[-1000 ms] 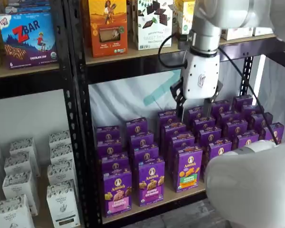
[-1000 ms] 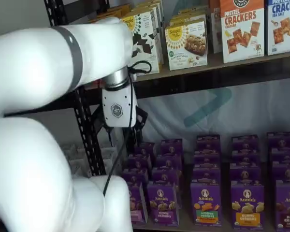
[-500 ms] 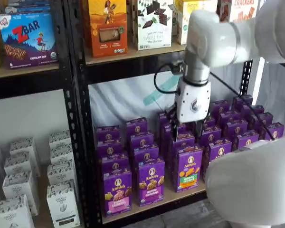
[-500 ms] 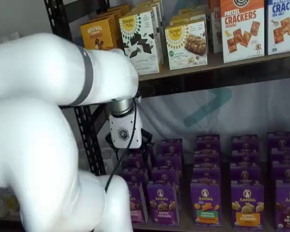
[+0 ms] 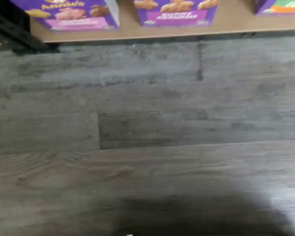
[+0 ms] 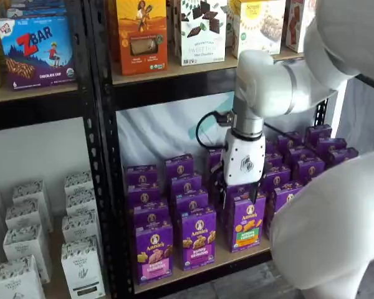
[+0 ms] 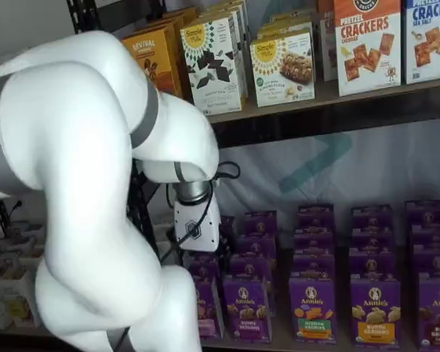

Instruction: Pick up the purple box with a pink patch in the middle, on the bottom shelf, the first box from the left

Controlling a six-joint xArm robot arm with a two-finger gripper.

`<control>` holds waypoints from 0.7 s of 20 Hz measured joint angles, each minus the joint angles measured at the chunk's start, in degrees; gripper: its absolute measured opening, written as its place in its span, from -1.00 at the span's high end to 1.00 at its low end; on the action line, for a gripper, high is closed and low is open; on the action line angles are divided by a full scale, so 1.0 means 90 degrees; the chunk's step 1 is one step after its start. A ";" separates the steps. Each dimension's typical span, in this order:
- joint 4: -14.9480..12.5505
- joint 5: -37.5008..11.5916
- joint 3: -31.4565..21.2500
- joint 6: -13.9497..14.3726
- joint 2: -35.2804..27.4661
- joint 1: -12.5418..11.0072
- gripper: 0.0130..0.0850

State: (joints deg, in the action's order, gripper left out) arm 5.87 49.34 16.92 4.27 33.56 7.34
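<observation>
The purple box (image 6: 154,252) with a pink patch stands upright at the front left of the bottom shelf (image 6: 227,256). In a shelf view it (image 7: 206,306) is partly hidden behind my arm. My gripper (image 6: 240,193) hangs in front of the shelf, to the right of the purple box. Its black fingers show a gap and hold nothing. Its white body (image 7: 196,227) shows in both shelf views. The wrist view shows the box's lower front (image 5: 69,11) at the shelf's front edge (image 5: 226,22).
A purple box with a green-and-orange patch (image 6: 246,223) stands behind the gripper and to its right. Several more rows of purple boxes fill the board. Black uprights (image 6: 100,156) frame it on the left. The upper board (image 6: 174,70) carries orange and white boxes. Grey plank floor (image 5: 147,137) lies below.
The gripper has come down and moved left, now in front of the purple boxes. The arm's elbow has swung in with it.
</observation>
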 joint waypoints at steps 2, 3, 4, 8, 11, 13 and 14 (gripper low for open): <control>0.0226 -0.0405 -0.0065 -0.0227 -0.0309 -0.0033 -1.00; 0.0322 -0.0542 -0.0085 -0.0318 -0.0407 -0.0040 -1.00; 0.0430 -0.0693 -0.0097 -0.0417 -0.0546 -0.0045 -1.00; 0.0319 -0.1185 -0.0048 -0.0307 -0.1183 0.0040 -1.00; 0.0201 -0.1436 0.0052 -0.0180 -0.1690 0.0100 -1.00; 0.0197 -0.1645 0.0093 -0.0160 -0.1985 0.0137 -1.00; 0.0144 -0.1741 0.0102 -0.0106 -0.2087 0.0154 -1.00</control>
State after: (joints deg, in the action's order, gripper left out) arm 7.17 33.68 17.84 3.32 14.78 8.73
